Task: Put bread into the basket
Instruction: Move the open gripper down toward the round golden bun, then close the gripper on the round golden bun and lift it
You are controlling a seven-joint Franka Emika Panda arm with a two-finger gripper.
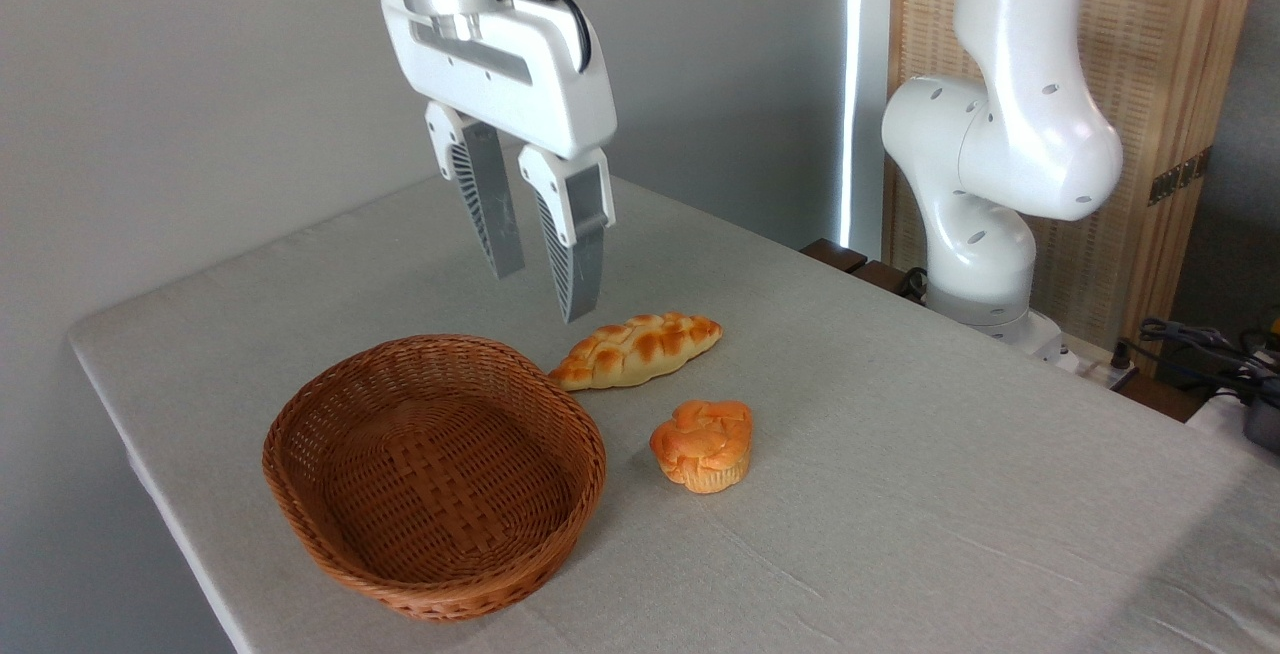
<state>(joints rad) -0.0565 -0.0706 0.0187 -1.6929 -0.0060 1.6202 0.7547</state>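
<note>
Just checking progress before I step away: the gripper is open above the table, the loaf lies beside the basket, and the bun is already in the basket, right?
Not quite. The bun is not in the basket; it sits on the table to the basket's right, in front of the loaf. The basket holds nothing. The camera view shows this. The rest is right: the gripper is open above the table.

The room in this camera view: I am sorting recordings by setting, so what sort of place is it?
Probably a lab or office corner set up for robot trials, not a kitchen. A white robot arm is mounted beside a cloth-covered table, cables trail at right, and the bread and braided loaf look like props.
</note>
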